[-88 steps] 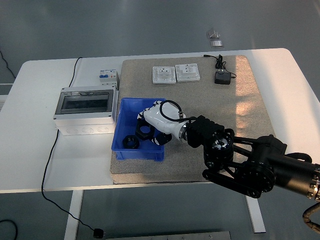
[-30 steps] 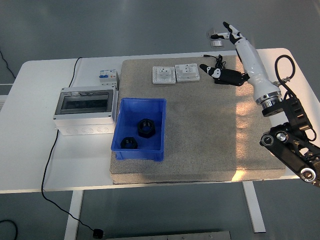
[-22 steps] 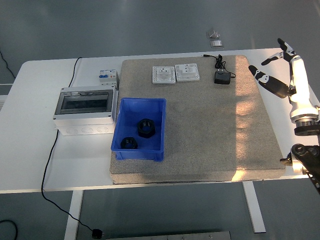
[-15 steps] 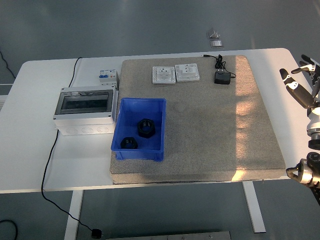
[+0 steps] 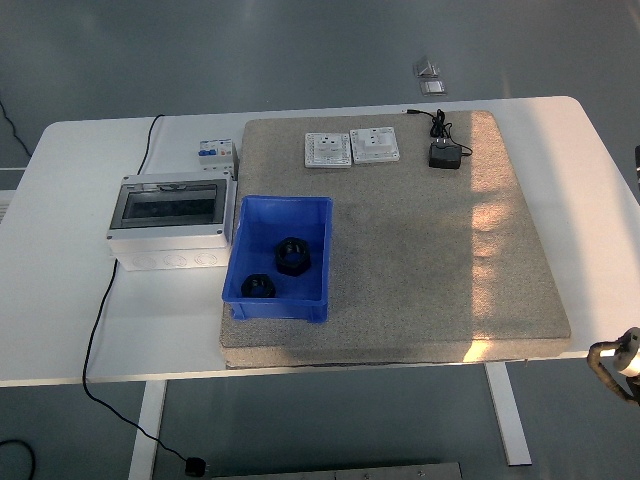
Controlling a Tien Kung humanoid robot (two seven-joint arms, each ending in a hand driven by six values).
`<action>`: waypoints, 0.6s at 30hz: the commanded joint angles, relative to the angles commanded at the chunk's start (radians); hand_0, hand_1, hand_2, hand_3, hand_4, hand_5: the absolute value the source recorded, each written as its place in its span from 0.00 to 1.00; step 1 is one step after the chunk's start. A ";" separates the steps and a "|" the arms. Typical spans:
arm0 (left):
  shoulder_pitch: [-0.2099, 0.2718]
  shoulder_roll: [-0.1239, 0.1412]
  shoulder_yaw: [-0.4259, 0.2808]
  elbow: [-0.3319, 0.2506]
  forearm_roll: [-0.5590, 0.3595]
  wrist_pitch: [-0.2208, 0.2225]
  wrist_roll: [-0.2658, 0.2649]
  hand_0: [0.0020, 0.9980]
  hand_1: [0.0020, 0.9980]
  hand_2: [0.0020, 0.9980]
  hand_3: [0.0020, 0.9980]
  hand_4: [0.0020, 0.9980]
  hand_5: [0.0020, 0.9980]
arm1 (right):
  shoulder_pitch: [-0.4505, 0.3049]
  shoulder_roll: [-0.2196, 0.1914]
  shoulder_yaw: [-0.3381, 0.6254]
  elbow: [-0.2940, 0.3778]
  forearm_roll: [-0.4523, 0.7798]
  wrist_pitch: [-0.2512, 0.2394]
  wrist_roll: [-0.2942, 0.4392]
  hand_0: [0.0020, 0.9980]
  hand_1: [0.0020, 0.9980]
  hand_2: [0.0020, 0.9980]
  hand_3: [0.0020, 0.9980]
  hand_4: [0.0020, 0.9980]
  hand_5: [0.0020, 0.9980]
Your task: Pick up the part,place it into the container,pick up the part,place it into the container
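A blue container [image 5: 312,226] sits on the left part of the beige mat [image 5: 430,260]. Inside it lie two black nut-shaped parts: one [image 5: 291,254] near the middle and one [image 5: 257,286] at its near left corner. Neither hand is in view. Only a bit of the right arm's lower joint [image 5: 620,358] shows at the picture's bottom right edge, off the table.
A grey electrical box [image 5: 170,221] with a clear lid stands left of the container, a small breaker [image 5: 216,156] behind it. Two white sockets [image 5: 352,147] and a black adapter [image 5: 444,154] lie at the mat's far edge. A black cable [image 5: 100,310] runs off the table's left front.
The right hand was in the container over the parts, then lifted out open, swung up and to the right, and has left the picture. Both parts stay in the container.
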 joint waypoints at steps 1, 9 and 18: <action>0.000 0.000 -0.002 0.000 0.003 0.000 0.001 0.72 0.69 0.64 0.76 0.85 1.00 | 0.000 0.001 0.001 -0.001 0.005 0.000 0.001 0.71 0.49 0.43 0.31 0.86 0.32; -0.001 -0.001 -0.012 0.000 0.012 0.001 0.001 0.72 0.69 0.64 0.76 0.85 1.00 | 0.001 0.008 -0.004 -0.006 0.035 -0.008 0.018 0.70 0.47 0.42 0.30 0.85 0.31; -0.001 0.000 -0.014 0.000 0.016 0.002 -0.002 0.72 0.69 0.64 0.76 0.84 1.00 | -0.001 0.010 0.001 -0.005 0.045 -0.009 0.021 0.70 0.46 0.41 0.30 0.83 0.29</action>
